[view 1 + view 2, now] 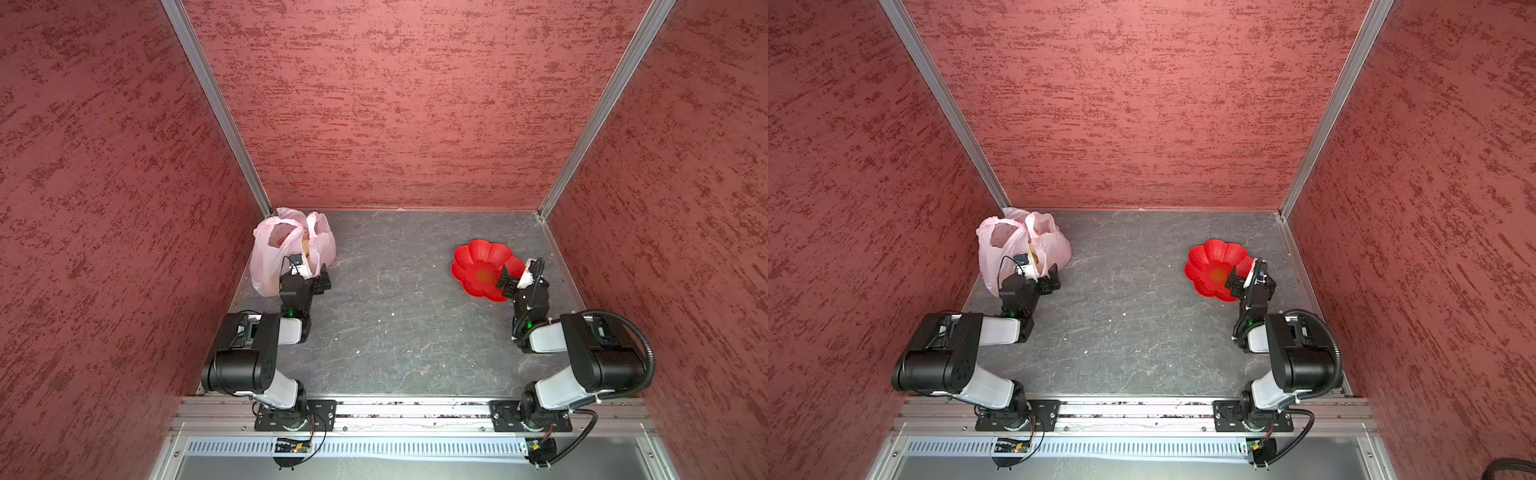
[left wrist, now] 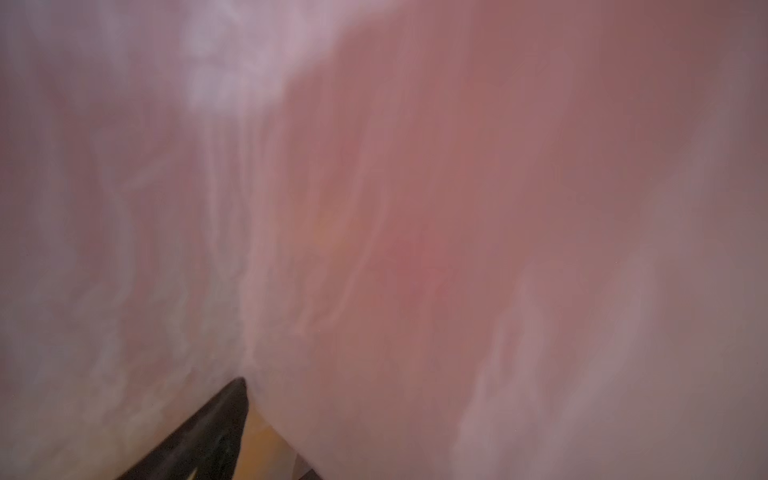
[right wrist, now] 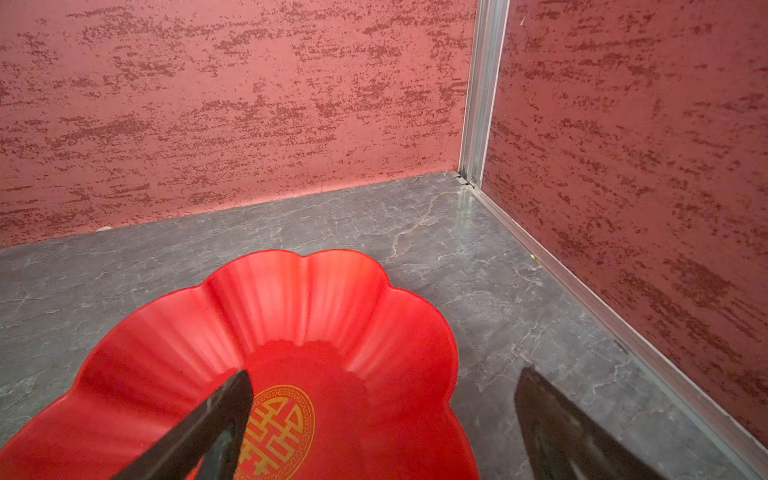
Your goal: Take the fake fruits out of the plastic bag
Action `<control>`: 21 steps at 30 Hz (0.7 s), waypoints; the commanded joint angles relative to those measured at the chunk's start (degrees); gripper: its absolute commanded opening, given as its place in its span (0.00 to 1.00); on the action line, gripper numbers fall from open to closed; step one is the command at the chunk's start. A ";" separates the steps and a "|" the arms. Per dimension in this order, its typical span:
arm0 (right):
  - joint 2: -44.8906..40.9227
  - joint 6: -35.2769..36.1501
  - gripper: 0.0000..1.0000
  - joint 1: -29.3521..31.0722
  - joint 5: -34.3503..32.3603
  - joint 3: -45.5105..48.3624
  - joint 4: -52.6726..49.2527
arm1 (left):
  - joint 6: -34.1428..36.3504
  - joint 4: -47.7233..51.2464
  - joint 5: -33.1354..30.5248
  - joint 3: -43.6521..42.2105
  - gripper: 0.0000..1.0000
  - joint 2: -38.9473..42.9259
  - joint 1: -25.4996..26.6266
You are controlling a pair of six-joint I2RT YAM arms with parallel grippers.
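Observation:
The pale pink plastic bag [image 1: 266, 257] [image 1: 994, 257] stands crinkled in the far left corner, its handles up. Through its mouth a beige-orange fake fruit [image 1: 306, 246] shows in both top views; the rest are hidden. My left gripper [image 1: 313, 273] is open at the bag's near right side. In the left wrist view the bag's film [image 2: 415, 208] fills the picture. It covers one finger, the other dark finger [image 2: 216, 428] shows, and an orange-yellow patch [image 2: 266, 451] lies beside it. My right gripper [image 1: 508, 284] [image 3: 384, 399] is open and empty over the red dish's right edge.
The red flower-shaped dish [image 1: 478, 262] [image 3: 291, 316] sits on the grey stone-look floor [image 1: 395, 311] at the far right and holds nothing. Red textured walls close in the left, back and right. An aluminium rail [image 1: 415, 409] with both arm bases runs along the front.

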State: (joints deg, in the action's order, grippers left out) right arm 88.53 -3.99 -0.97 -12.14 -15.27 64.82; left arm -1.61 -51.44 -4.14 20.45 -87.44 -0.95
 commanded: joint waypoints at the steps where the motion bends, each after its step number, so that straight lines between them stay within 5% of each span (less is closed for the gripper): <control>1: 0.07 1.15 0.99 -0.45 0.97 -0.76 1.37 | 0.83 -1.05 -0.18 0.65 1.00 -0.54 0.20; 21: 0.01 1.19 0.99 -0.46 0.89 -0.60 1.72 | 0.86 -1.10 -0.17 0.65 1.00 -0.54 0.18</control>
State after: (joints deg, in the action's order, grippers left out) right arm 88.53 -4.01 -0.99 -12.12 -15.27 64.84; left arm -1.61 -51.44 -4.14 20.45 -87.44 -0.95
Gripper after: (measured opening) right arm 0.989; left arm 0.995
